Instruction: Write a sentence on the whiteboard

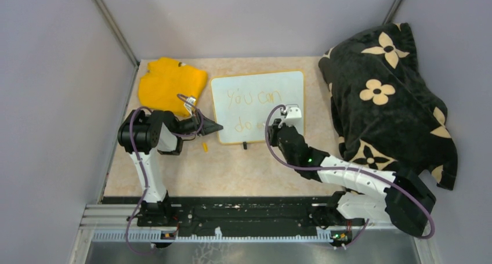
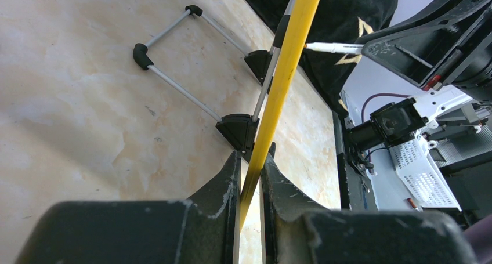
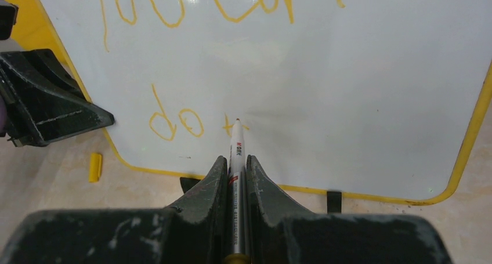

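Note:
The whiteboard [image 1: 290, 98] stands tilted at the middle back, with a yellow rim and black feet. The sentence [image 1: 253, 97] on it reads "you can" above "do t" in thin yellow-orange letters, which also show in the right wrist view [image 3: 174, 122]. My left gripper [image 1: 216, 127] is shut on the board's yellow rim [image 2: 287, 61] at its lower left edge, jaws [image 2: 250, 165] pinching it. My right gripper [image 3: 235, 162] is shut on a white marker [image 3: 236, 145], its tip touching the board at the "t". The right gripper shows over the board's lower middle [image 1: 288, 116].
A yellow cloth [image 1: 171, 84] lies at the back left. A black blanket with cream flowers [image 1: 383, 96] fills the right side. A small yellow marker cap [image 1: 205, 147] lies on the table by the board's lower left corner. The board's wire stand [image 2: 174, 84] rests behind it.

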Robot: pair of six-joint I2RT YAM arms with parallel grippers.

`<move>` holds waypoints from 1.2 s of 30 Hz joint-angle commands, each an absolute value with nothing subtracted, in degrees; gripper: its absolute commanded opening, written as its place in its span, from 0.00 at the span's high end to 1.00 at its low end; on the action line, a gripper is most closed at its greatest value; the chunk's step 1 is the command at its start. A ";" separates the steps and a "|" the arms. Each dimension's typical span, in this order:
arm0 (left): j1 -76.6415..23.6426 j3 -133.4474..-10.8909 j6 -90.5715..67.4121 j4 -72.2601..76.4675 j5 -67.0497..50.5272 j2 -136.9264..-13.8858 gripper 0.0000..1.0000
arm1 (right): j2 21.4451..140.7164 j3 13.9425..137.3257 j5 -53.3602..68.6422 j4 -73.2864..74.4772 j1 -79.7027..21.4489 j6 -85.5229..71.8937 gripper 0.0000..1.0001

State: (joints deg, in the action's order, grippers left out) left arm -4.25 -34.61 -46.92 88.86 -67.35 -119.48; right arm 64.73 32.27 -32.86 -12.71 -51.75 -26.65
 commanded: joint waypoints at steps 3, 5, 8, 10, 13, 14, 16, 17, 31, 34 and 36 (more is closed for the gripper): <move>-4.48 -34.85 -47.38 97.14 -65.23 -121.58 1.00 | 62.89 35.77 -33.23 -15.04 -50.90 -25.15 1.00; -4.48 -34.89 -47.37 97.12 -65.25 -121.51 1.00 | 64.01 38.01 -32.90 -12.81 -50.12 -26.34 1.00; -4.48 -34.95 -47.42 96.99 -65.22 -121.59 1.00 | 65.12 39.29 -32.31 -13.45 -49.67 -26.23 1.00; -4.48 -34.93 -47.37 97.01 -65.28 -121.47 1.00 | 66.14 39.94 -32.13 -13.97 -49.38 -26.05 1.00; -4.49 -34.96 -47.29 97.03 -65.33 -121.49 1.00 | 67.32 40.43 -32.00 -14.29 -48.83 -26.02 1.00; -4.48 -34.96 -47.30 97.04 -65.31 -121.50 1.00 | 67.62 40.43 -31.92 -14.51 -48.58 -26.02 1.00; -4.48 -34.98 -47.30 97.03 -65.35 -121.50 1.00 | 68.29 40.35 -31.68 -14.67 -48.11 -26.16 1.00; -4.48 -34.98 -47.34 97.03 -65.36 -121.50 1.00 | 68.66 40.30 -31.58 -14.59 -47.97 -26.25 1.00; -4.48 -34.98 -47.31 96.77 -65.29 -121.48 1.00 | 68.07 36.26 -31.33 -13.78 -47.37 -27.93 1.00; -4.48 -34.98 -47.29 96.68 -65.24 -121.47 1.00 | 67.33 35.10 -31.29 -13.32 -47.36 -28.46 1.00; -4.48 -34.98 -47.33 96.60 -65.19 -121.52 1.00 | 66.88 34.23 -31.13 -13.21 -47.33 -28.83 1.00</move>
